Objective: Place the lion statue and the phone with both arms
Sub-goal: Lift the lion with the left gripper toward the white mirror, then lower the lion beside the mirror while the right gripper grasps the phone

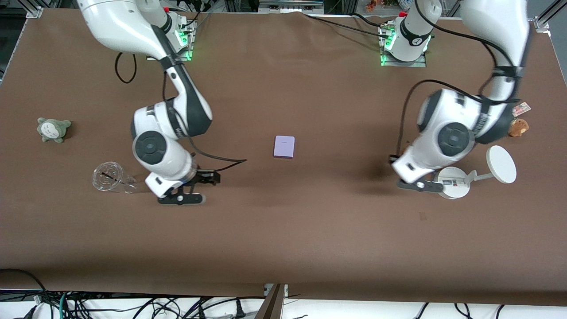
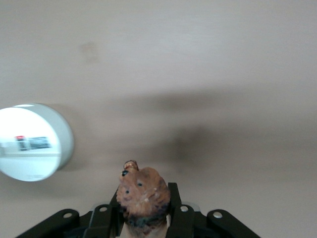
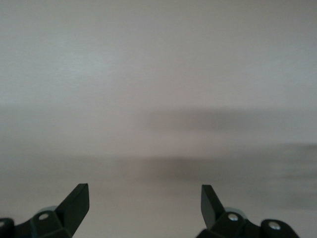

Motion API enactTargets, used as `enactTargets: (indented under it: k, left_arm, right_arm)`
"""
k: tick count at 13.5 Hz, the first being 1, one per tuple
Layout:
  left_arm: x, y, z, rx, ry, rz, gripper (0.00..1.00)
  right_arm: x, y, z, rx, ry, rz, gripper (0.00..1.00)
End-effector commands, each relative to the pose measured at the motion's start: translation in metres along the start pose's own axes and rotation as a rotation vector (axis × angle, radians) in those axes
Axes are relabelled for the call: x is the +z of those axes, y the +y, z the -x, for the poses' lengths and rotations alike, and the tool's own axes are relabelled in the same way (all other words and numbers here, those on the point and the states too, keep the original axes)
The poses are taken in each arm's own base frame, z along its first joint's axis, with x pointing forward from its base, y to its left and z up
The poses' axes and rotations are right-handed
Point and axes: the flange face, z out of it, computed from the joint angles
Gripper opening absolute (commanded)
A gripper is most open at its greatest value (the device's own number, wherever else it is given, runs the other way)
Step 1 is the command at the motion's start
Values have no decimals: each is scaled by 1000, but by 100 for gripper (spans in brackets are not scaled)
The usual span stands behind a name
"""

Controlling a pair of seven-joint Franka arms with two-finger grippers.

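The phone [image 1: 284, 146], a flat pale lavender rectangle, lies on the table's middle, between the two arms. My left gripper [image 1: 418, 186] hangs well above the table beside the white stand and is shut on the lion statue [image 2: 145, 199], a reddish-brown figurine whose head sticks out between the fingers in the left wrist view, where the gripper [image 2: 144, 192] points at bare table. The lion is hidden in the front view. My right gripper [image 1: 181, 198] is open and empty over bare table beside a clear cup; in the right wrist view [image 3: 143, 191] nothing lies between its fingers.
A white round-based stand [image 1: 452, 185] with a disc [image 1: 501, 164] stands at the left arm's end; its base also shows in the left wrist view [image 2: 29, 142]. A tan-brown plush [image 1: 518, 127] lies farther off. A clear cup [image 1: 110, 178] and a grey plush [image 1: 54, 129] are at the right arm's end.
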Motion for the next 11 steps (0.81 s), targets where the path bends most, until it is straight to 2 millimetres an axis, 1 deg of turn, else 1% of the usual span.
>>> enactTargets:
  k: [1,2,4,5,6,8,9,10,11]
  left_arm:
    - [46,-13,-5,4,8,16,4]
    - [60,-24,-5,-13,42,26,5]
    - [79,-26,-3,-4,70,24,5]
    - [91,-38,-4,-3,72,29,5]
    - [96,-43,-6,10,83,32,6]
    - [103,-45,-6,9,77,34,6]
    - [107,-50,-7,5,76,35,8]
    - [113,-50,-6,4,76,37,8]
    - [115,-49,-5,6,78,37,8]
  right_arm:
    - [13,-54,19,41,18,-15,100]
    - [20,-73,29,51,21,-16,100]
    - [33,-107,46,64,40,-26,100]
    - [37,-119,52,70,52,-36,100]
    - [40,-130,59,62,54,-38,100]
    - [50,-153,77,35,45,-33,100]
    - [54,-164,85,23,44,-33,100]
    - [59,-178,95,38,51,-40,100]
    - [62,-187,102,64,54,-44,100]
